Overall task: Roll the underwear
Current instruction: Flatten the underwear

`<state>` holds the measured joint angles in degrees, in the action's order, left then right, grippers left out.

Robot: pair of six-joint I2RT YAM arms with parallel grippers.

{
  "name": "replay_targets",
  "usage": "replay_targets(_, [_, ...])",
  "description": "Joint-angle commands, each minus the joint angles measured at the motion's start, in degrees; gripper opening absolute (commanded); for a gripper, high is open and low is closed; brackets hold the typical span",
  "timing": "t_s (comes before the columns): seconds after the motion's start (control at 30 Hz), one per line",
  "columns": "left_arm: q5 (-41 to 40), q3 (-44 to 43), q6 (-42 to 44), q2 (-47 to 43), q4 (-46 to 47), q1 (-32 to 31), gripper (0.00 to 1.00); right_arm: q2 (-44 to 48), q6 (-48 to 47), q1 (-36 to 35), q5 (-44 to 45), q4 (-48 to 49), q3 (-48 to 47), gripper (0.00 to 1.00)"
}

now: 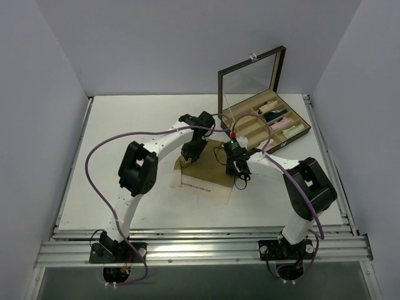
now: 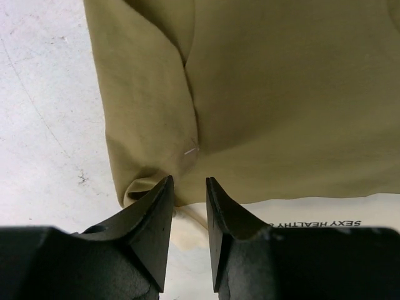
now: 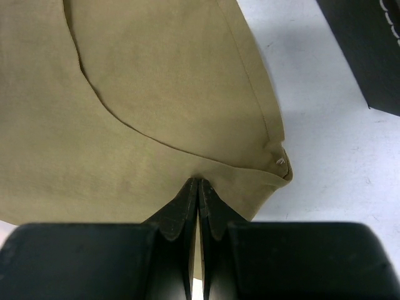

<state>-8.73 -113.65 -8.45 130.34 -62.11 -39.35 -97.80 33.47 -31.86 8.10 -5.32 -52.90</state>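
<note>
With the right gripper (image 3: 199, 187) pressed shut, seemingly on the tan-beige soft cloth briefs (image 3: 156, 81), and the left gripper (image 2: 189, 187) slightly spread, a one-sided pull could skew the roll.

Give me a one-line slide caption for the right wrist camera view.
Right gripper shut on the tan underwear at its folded edge; white table and dark box beyond.

"SEXY HEALTHY" (upside down), on pale waistband (image 2: 350, 210), tan underwear (image 2: 281, 94)

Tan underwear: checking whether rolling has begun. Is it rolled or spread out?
Spread out, not rolled: the tan underwear lies flat with only a creased fold; the right gripper is shut on its edge.
</note>
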Motion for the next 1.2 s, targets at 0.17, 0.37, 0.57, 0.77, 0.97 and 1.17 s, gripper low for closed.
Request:
replay_targets(0.17, [0.3, 2.4, 1.4, -1.4, 5.8, 1.3, 0.36, 1.0, -0.3, 1.3, -0.6, -5.6, 3.6, 0.00])
replay_targets(0.37, [1.3, 1.5, 1.8, -0.4, 5.9, 1.2, 0.34, 2.0, -0.3, 2.2, -0.6, -5.8, 3.9, 0.00])
replay_targets(0.57, [2.8, 2.6, 1.9, -0.4, 5.8, 1.2, 0.30, 1.6, -0.3, 3.0, -0.9, -5.4, 3.9, 0.00])
replay_targets(0.77, [3.1, 6.7, 1.3, -1.4, 6.9, 1.2, 0.31, 1.5, -0.2, 3.1, -1.2, -5.3, 3.8, 0.00])
replay_targets(0.97, [3.9, 8.4, 0.2, -1.8, 8.0, 1.2, 0.16, 1.6, -0.3, 3.1, -0.9, -5.4, 3.7, 0.00])
replay_targets(1.17, [0.6, 5.3, -1.1, -2.3, 6.9, 1.6, 0.02, 2.3, -0.3, 3.1, -0.8, -5.8, 4.4, 0.00])
